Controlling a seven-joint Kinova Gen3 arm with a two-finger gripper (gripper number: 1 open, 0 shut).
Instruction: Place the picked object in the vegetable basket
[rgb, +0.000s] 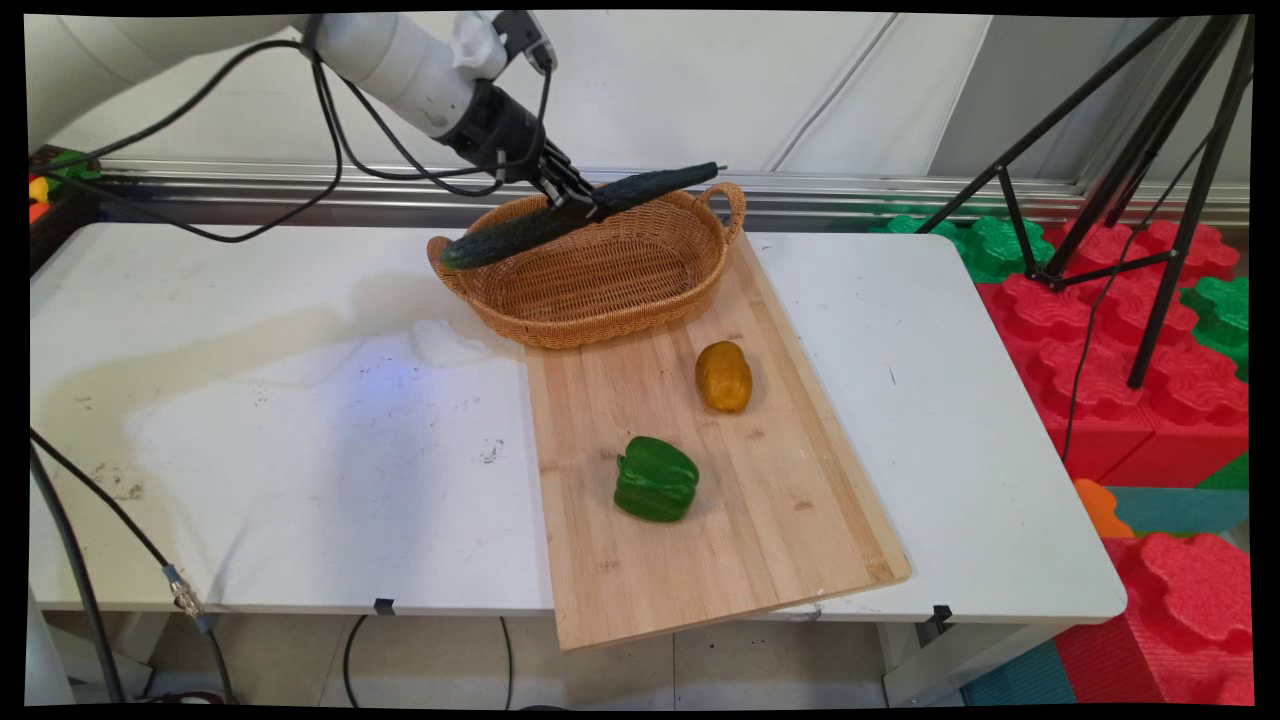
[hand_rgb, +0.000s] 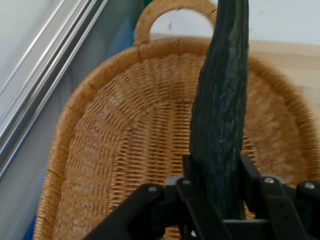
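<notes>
Hanging just above the basket (rgb: 600, 285), the cucumber (rgb: 560, 218) is clamped mid-length in the pincer (rgb: 582, 205), its long axis laid along the basket's length.

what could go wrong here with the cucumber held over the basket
The gripper pinches the long cucumber near its middle, tilted above the wicker basket. It might pivot or slip in the fingers. It looks nearly as long as the basket, so an end could catch a rim or handle and leave it propped across.
</notes>
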